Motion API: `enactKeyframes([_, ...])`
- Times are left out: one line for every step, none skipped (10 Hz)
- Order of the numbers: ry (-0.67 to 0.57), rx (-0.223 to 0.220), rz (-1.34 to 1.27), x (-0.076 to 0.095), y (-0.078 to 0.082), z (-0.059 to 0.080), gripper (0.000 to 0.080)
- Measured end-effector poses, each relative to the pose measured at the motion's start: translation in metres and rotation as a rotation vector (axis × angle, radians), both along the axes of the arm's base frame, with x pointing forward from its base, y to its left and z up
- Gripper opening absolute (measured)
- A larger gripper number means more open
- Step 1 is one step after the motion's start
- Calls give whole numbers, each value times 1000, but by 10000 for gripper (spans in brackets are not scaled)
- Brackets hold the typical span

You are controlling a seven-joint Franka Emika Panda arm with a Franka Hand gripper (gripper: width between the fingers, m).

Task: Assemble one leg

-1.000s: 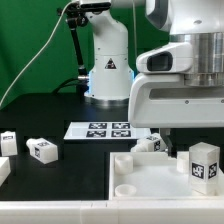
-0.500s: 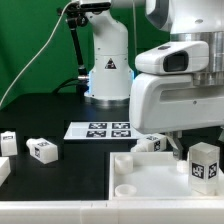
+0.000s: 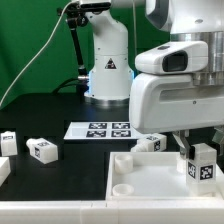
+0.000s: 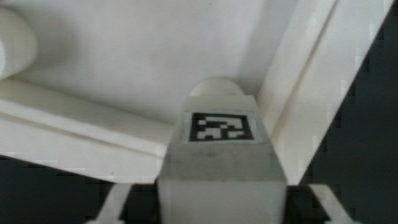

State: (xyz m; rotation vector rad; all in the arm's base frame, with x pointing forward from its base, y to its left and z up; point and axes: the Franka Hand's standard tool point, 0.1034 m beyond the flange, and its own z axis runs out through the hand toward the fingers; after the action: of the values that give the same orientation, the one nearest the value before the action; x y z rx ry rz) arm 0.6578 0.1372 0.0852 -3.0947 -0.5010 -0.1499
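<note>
My gripper is shut on the leg, a small white block with a black-and-white tag on its face. It holds the leg upright over the right end of the large white tray-like panel, low above or touching it; I cannot tell which. In the wrist view the leg fills the gap between the gripper's two fingers, and its far end points at the panel's rim. A round corner socket shows at the panel's left end.
Two more tagged white blocks lie on the black table at the exterior view's left, and another lies behind the panel. The marker board lies in front of the robot base.
The gripper has turned slightly and closed on the leg. The panel has shifted slightly.
</note>
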Motion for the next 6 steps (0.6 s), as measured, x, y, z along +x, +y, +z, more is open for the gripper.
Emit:
enactKeyframes([0,2,-17,0,0,0,286])
enactKeyframes([2,10,-91,0,0,0,286])
enactKeyframes([4,18,-178,0,0,0,286])
enactKeyframes([5,24,-240,0,0,0,286])
enactKeyframes([5,27,-274,0,0,0,287])
enactKeyframes([6,44,-401,-1,2,0,287])
